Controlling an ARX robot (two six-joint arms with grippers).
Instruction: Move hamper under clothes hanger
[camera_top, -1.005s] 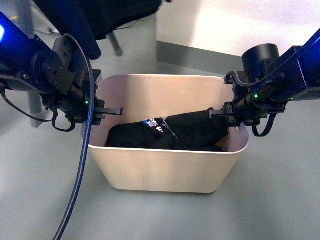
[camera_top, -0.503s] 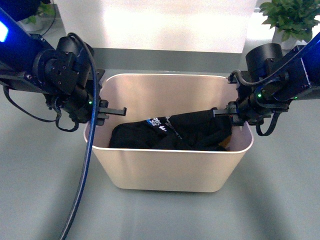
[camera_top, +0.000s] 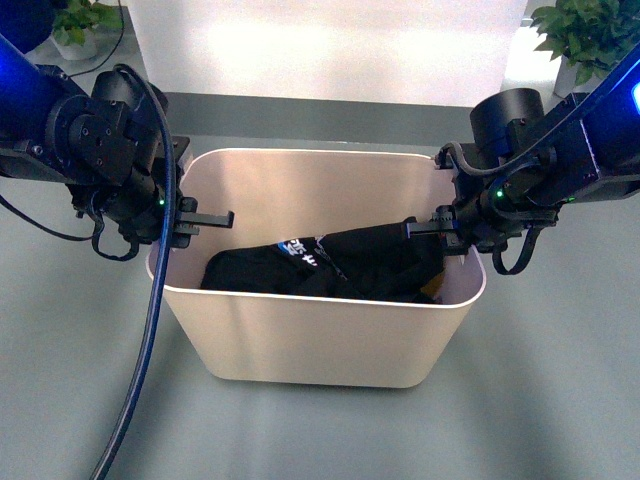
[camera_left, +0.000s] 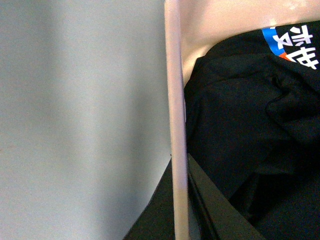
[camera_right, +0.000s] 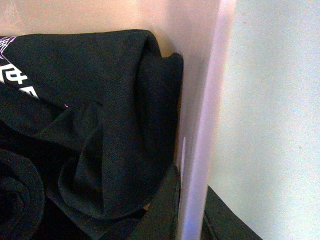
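While both of my arms reached in from the sides, the hamper stood on the grey floor at the centre of the front view, one long side towards me. My left pincer pinched the rim of the tub's left short wall. The left wrist view showed that rim running between two dark fingers, one inside and one outside, both pressed against the plastic. My right pincer gripped the right short wall the same way, its rim caught between the fingers. A black garment with blue and white lettering lay crumpled in the bottom of the hamper, rising towards the right wall. Beyond the far rim rose a white wall over a dark base strip, with a potted plant at far left and another at far right.
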